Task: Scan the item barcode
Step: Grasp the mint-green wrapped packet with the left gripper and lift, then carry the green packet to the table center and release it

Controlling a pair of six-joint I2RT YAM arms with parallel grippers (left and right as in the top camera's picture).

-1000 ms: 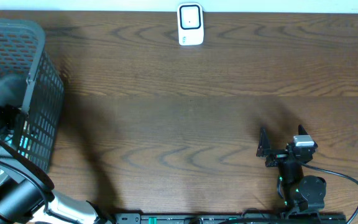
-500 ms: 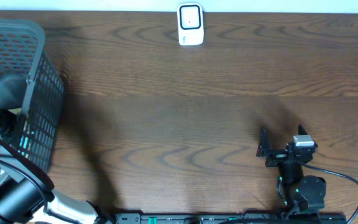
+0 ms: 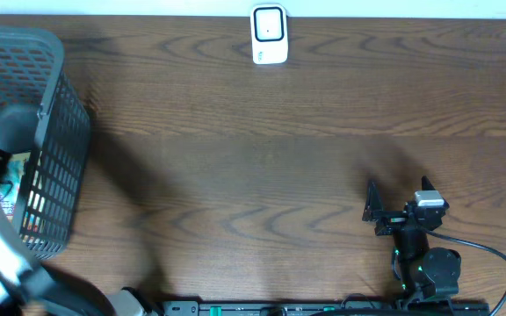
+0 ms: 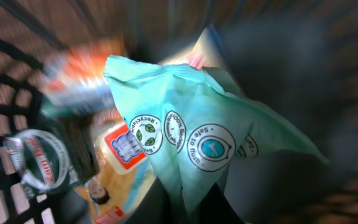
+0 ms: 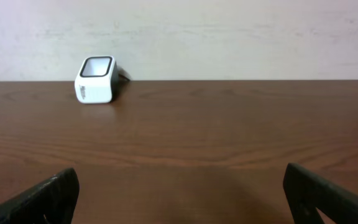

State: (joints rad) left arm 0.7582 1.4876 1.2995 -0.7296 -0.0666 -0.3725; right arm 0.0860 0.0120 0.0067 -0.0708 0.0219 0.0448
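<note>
Teal pouch (image 4: 191, 124) fills my left wrist view, down inside the grey basket (image 3: 60, 132) at the left end of the surface (image 3: 262, 158). My left tool (image 4: 194, 208) is pinched tight on the pouch's lower corner. Beneath it I can make out an orange packet (image 4: 120, 146) and a round lid (image 4: 36, 163), both blurred. My right tool (image 5: 188, 202) stands wide with nothing in it, well above the wood on the near side, facing the white scanner (image 3: 269, 35) at the far edge.
</note>
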